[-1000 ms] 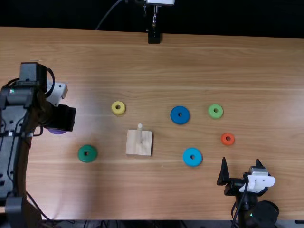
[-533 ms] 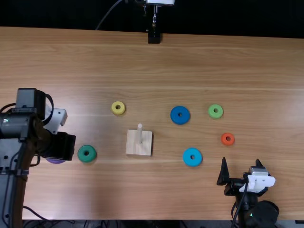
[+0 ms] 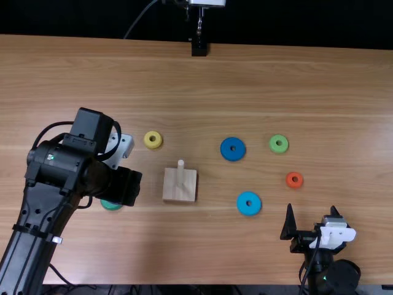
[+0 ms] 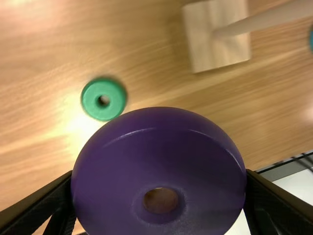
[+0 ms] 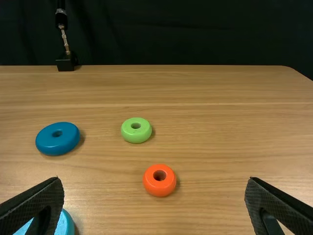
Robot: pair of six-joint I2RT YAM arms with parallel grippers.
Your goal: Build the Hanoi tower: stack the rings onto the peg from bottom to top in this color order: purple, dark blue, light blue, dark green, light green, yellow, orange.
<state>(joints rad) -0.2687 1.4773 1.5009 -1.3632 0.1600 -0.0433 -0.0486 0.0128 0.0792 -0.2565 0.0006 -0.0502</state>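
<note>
My left gripper (image 3: 126, 187) is over the dark green ring (image 3: 111, 205), left of the bare peg (image 3: 180, 173) on its wooden base. In the left wrist view, my left gripper (image 4: 159, 188) is shut on the purple ring (image 4: 161, 137), held between both fingers. My right gripper (image 3: 313, 220) stands open near the table's front edge; in the right wrist view the right gripper (image 5: 154, 198) has nothing between its fingers. On the table lie the yellow ring (image 3: 153, 145), dark blue ring (image 3: 225, 149), light blue ring (image 3: 249, 211), light green ring (image 3: 279, 150) and orange ring (image 3: 295, 185).
A black stand (image 3: 199, 47) is at the table's far edge. The wooden table (image 3: 319, 80) carries the loose rings spread around the peg base. Black cables run by the left arm near the table's front left.
The left arm swung first toward the table's front edge, then right toward the peg base, taking the purple ring along and partly covering the dark green ring. The right arm stayed still.
</note>
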